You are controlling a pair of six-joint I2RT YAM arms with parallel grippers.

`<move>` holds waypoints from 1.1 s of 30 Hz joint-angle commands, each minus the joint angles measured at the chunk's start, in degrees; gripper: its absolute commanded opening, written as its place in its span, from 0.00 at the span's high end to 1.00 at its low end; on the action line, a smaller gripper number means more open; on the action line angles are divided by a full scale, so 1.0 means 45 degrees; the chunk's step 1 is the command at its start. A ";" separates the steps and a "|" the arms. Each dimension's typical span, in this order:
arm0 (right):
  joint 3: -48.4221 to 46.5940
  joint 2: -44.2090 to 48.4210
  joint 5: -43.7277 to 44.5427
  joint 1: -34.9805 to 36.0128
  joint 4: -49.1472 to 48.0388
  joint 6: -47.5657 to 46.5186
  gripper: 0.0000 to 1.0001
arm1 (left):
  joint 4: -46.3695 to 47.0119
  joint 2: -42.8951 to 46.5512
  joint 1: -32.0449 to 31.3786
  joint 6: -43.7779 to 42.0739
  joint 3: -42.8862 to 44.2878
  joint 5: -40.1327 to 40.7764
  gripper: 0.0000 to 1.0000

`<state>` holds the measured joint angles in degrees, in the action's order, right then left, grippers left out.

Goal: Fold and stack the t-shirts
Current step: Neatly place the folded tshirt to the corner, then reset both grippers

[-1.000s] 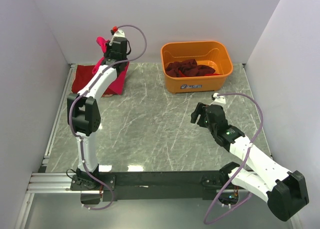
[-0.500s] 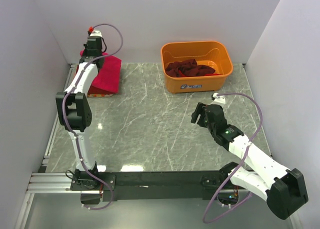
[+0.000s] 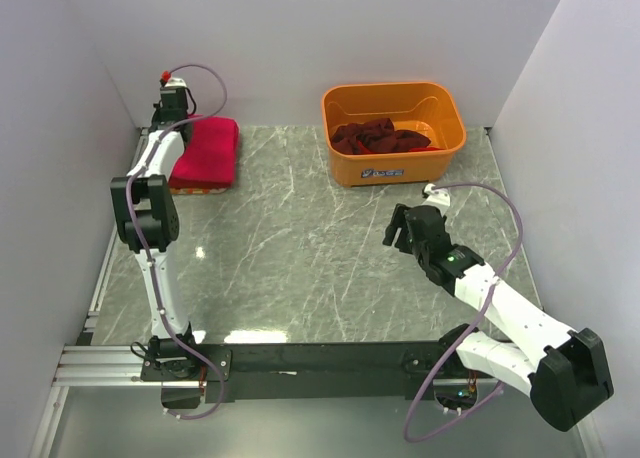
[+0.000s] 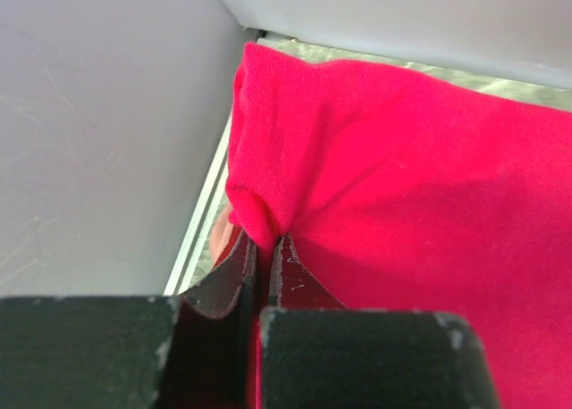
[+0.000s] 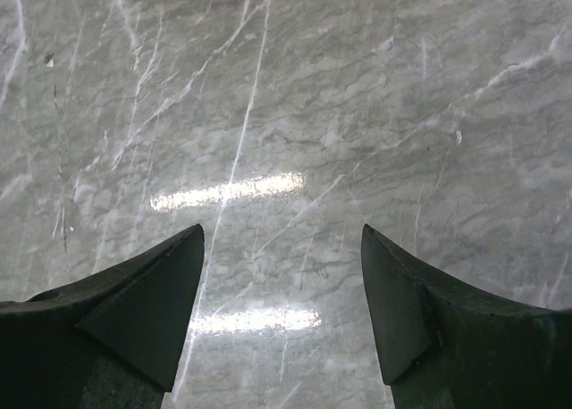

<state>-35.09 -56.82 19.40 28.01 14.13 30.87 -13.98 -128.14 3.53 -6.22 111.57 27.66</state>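
A bright red t-shirt (image 3: 205, 150) lies folded at the far left corner of the marble table, on top of an orange patterned one whose edge (image 3: 200, 188) shows below it. My left gripper (image 3: 168, 110) is at the shirt's far left corner, by the wall. In the left wrist view the gripper (image 4: 264, 244) is shut on a pinch of the red t-shirt (image 4: 402, 177). My right gripper (image 3: 400, 228) is open and empty above bare table at the right. It also shows in the right wrist view (image 5: 281, 235). Dark red shirts (image 3: 380, 136) lie in the orange tub (image 3: 395, 168).
The orange tub stands at the back, right of centre. White walls close the table at the back and on both sides. A metal rail (image 3: 112, 248) runs along the left edge. The black arm base bar (image 3: 320, 358) runs along the near edge.
My left arm has swung left and down with the bright red shirt in its grip. The shirt has gone from hanging and draped to lying flat on the pile. The right arm has barely moved.
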 commanded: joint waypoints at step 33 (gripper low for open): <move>-0.0777 0.1942 0.1628 -0.0092 0.1743 0.0952 0.22 | -0.2774 0.4245 -0.1486 0.6202 0.0900 0.0286 0.01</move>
<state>-35.70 -49.58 24.99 27.97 22.76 34.35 -25.36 -122.76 1.43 13.19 119.39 35.73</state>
